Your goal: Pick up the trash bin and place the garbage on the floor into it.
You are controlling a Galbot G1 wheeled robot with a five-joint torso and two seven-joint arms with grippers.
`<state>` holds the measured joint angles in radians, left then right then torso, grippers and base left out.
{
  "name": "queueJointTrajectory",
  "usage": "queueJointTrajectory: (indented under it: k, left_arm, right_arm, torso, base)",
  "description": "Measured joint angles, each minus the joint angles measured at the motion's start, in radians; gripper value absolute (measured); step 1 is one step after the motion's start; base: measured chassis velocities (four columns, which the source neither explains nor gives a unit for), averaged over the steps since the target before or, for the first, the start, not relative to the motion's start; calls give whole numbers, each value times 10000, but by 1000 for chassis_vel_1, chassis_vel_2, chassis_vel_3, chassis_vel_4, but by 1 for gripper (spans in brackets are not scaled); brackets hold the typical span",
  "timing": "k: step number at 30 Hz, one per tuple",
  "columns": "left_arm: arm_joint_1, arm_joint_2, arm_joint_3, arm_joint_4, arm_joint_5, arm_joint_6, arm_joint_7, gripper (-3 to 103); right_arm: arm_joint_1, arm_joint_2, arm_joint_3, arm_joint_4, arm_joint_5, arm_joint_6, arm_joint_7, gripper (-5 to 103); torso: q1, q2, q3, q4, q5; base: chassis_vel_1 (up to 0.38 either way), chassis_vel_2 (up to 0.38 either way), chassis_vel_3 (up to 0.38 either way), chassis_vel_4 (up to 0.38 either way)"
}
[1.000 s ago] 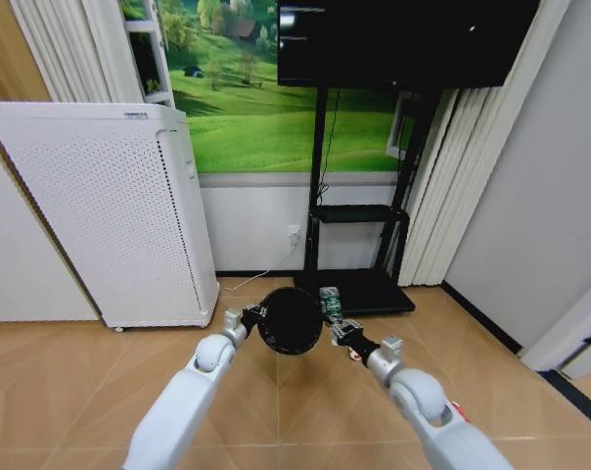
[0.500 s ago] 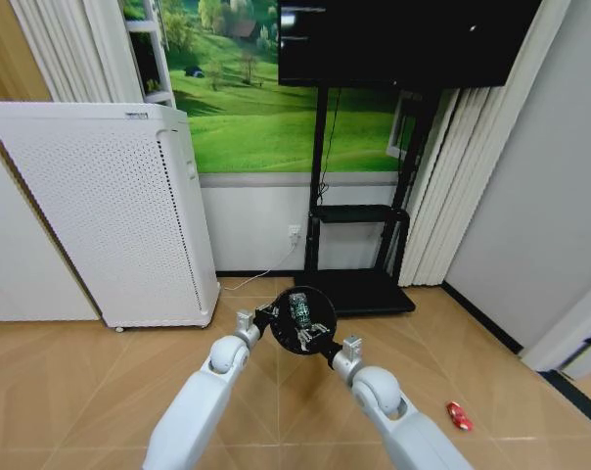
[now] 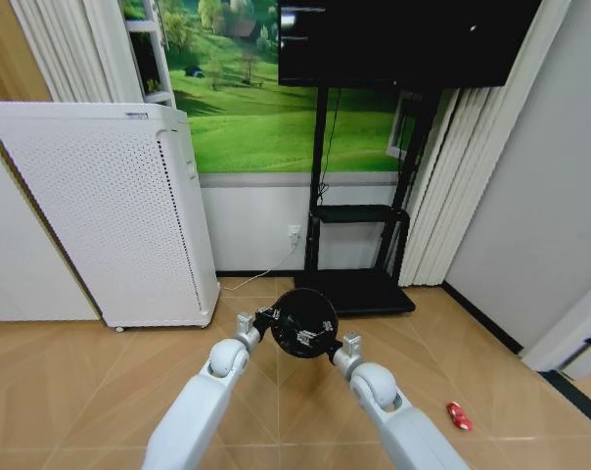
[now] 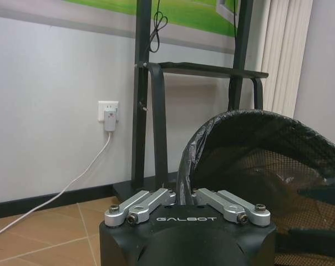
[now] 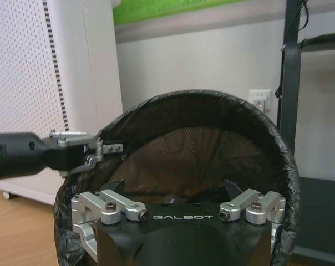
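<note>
Bin-in-the-air moment: the black mesh trash bin is held up off the floor between both arms, out in front of the robot, roughly level with the base of the TV stand behind it. In the head view its mouth tips toward the camera, so you're looking into the dark inside.

The left gripper is on the bin's left edge. In the left wrist view its jaws are clamped on the bin's rim, with the black liner bunched up right where the fingers meet. From the right wrist view you can see that same gripper pinching the rim from the far side, so it's definitely grasping the bin.

The right gripper sits at the bin's lower right edge. In the right wrist view its silver fingers are spread wide apart with the bin's mouth right in front of them, so it looks released, holding nothing that I can see.

Down on the parquet, a red crushed can lies well off to the robot's right, near the grey wall. The white perforated appliance stands to the left against the wall, and a white plug sits in the wall socket with its cord trailing down.
</note>
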<state>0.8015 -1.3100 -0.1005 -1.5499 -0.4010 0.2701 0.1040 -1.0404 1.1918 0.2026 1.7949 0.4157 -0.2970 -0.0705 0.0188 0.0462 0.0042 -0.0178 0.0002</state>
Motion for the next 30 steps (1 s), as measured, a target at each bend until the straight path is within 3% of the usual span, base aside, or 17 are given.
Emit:
queueJointTrajectory:
  k: [4,6,7,8,9,11,12,17,30]
  left_arm:
    - [310,159,-137,-346,-79,42,26,4]
    - [637,445,-716,-459,-15,92,-152,4]
    - [637,445,-716,-459,-15,92,-152,4]
    - [874,545,-892,-631,-7,108,-176,4]
    - [1080,655,-1088,-824,-17,112,-166,4]
    - [1389,836,-1330,-1073,-65,152,-157,4]
    - [1673,958,-1578,-1363,-116,200,-119,4]
    - [1998,1075,-2014,-1657,-132,245,-160,4]
    - [1904,1118,-2016,-1837,-285,380,-287,4]
  right_arm:
    - [-162,1,313,599,184,87,301,100]
    - [-265,-119,800,911,356,93,1053,100]
    - [-265,-119,800,911,356,93,1053,100]
    - [-314,-79,920,1134,452,88,1365,100]
    - [-349,-52,1075,1233,456,88,1557,100]
    - [-398,24,1340,1386,461,81,1774,100]
    - [-473,92,1514,1490,486,29,1889,100]
    - [-624,133,1664,1760,578,-82,2007,100]
    - [-388,-121,1503,1792,932,-376,1988,100]
  torso:
    - [0,0,-1,0,-4]
    - [-1,2,-1,-6,-13]
    - [-1,2,-1,-6,-13]
    - [-2,2,-3,15,9]
    - [-1,3,-2,2,3]
    - [-2,3,-3,6,-9]
    - [-1,2,-1,-3,-3]
    - [-1,2,-1,4,-2]
    - [-1,2,-1,0,-3]
  base:
    - [0,0,0,0]
    - [0,0,0,0]
    - [0,0,0,0]
    - [0,0,0,0]
    - [0,0,0,0]
    - [0,0,0,0]
    - [0,0,0,0]
    - [0,0,0,0]
    - [0,0,0,0]
